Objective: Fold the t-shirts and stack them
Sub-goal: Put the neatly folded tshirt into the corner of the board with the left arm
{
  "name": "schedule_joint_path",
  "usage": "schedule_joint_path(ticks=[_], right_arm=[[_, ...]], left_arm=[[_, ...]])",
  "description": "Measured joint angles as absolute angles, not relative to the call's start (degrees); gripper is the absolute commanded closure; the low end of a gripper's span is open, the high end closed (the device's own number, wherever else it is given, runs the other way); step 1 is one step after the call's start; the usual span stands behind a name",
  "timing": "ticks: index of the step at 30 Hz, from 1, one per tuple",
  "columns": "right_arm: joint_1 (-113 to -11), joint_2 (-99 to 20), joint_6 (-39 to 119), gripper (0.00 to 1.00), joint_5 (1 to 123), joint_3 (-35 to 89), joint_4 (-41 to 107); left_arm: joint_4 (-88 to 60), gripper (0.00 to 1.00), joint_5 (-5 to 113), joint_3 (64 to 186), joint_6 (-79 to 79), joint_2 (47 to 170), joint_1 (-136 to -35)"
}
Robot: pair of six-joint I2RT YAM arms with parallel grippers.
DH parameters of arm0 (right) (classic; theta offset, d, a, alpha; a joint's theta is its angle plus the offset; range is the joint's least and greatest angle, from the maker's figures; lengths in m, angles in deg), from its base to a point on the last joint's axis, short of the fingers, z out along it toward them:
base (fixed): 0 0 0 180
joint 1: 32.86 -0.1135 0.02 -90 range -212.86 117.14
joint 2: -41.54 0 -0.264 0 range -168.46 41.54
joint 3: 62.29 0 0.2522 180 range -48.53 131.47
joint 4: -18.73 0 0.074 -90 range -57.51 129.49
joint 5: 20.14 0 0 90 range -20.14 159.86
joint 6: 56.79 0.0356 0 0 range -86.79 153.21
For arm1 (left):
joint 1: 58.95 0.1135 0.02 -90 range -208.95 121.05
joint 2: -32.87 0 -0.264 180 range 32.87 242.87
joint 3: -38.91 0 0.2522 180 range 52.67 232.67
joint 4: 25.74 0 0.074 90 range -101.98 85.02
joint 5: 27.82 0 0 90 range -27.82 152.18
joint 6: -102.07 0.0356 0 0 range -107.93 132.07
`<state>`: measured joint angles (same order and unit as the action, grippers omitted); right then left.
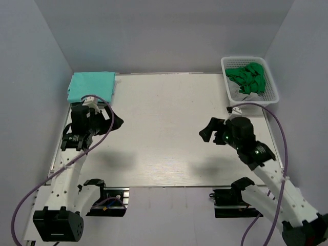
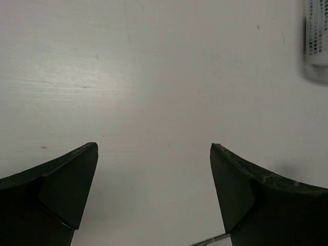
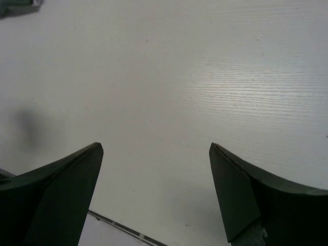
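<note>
A folded teal t-shirt [image 1: 91, 85] lies flat at the table's far left corner. A crumpled green t-shirt [image 1: 248, 77] sits in the white basket [image 1: 270, 89] at the far right. My left gripper [image 1: 116, 122] is open and empty, hovering just in front of the teal shirt; its wrist view shows only bare table between the fingers [image 2: 154, 148]. My right gripper [image 1: 206, 132] is open and empty over the table's right middle, its wrist view [image 3: 156, 148] showing bare table and a sliver of the teal shirt [image 3: 18, 4] at top left.
The white wooden table [image 1: 164, 133] is walled by grey panels on three sides. The basket's edge [image 2: 316, 41] shows blurred at the left wrist view's top right. The table's near edge [image 3: 118, 225] shows below the right fingers.
</note>
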<state>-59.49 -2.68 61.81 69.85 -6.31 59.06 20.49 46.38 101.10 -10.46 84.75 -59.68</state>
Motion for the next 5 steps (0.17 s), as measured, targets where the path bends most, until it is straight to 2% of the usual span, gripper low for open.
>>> schedule_joint_path(ticks=[5], right_arm=[[-59.5,9.8,63.2,0.1,71.6,-13.4,55.8]], left_arm=[[21.5,0.0,42.8,96.9,-13.0,77.7,-59.7]])
